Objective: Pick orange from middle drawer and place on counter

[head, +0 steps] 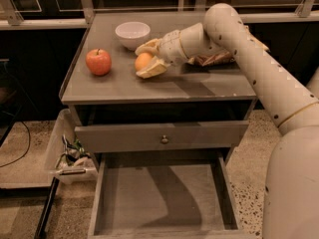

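Observation:
The orange (143, 61) sits between the two fingers of my gripper (147, 59) at the middle of the counter (199, 86), at or just above its surface. The gripper is opening around the orange, with one finger above it and one below. My arm reaches in from the right across the counter. The middle drawer (164, 195) is pulled open below, and its grey floor is bare.
A red apple (98, 61) stands on the counter's left side. A white bowl (132, 34) stands at the back. A crinkled snack bag (219, 59) lies behind my arm. A closed drawer front with a knob (164, 139) is above the open drawer. A white bin (65, 156) is on the floor at left.

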Controlling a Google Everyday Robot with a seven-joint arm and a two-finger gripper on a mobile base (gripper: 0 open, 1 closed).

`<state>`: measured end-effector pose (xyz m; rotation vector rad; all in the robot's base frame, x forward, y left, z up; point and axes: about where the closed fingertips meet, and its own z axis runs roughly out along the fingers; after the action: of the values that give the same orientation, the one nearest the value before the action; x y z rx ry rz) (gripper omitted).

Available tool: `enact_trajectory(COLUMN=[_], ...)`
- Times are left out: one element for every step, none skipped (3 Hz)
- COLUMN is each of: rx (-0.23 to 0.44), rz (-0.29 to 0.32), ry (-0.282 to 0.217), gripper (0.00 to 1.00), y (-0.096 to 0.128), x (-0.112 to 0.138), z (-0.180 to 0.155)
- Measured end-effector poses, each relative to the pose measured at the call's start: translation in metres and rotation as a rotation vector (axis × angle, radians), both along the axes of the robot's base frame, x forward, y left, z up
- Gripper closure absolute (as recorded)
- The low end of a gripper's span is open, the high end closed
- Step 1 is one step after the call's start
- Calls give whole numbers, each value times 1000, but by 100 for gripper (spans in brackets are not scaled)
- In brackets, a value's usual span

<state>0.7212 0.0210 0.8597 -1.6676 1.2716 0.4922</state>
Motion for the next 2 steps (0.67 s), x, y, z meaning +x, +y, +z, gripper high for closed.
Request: enact_trajectory(rx=[0, 0], rz=[0, 0], ry=[0, 0], gripper=[13, 0], y=[0, 0], x=[0, 0], z=[0, 0])
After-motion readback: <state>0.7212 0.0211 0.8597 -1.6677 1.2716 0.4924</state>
